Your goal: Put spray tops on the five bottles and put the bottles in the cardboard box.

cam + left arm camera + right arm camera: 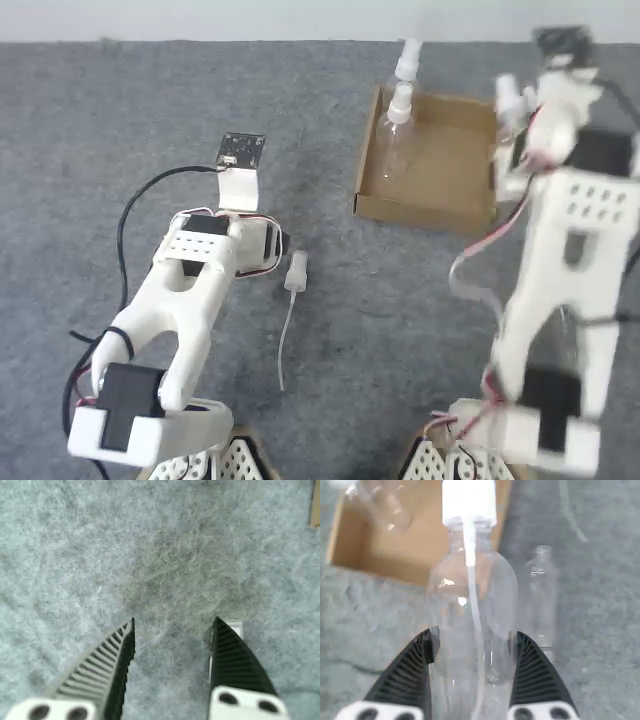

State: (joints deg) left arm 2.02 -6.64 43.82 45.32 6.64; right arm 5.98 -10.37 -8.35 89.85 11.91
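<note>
Clear bottle (470, 595) is gripped between the jaws of your right gripper (473, 635); your left gripper (174, 621) gapes wide, empty, top (296, 272) just outside one tip.

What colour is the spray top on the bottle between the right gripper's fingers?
White spray top; the bottle itself is clear. Best seen in the right wrist view.

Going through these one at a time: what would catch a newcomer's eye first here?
The right gripper is clamped on a capped clear bottle, held at the right edge of the cardboard box, in which another topped bottle already sits. A loose spray top with its long tube lies on the grey carpet beside the left gripper, which is open.
</note>
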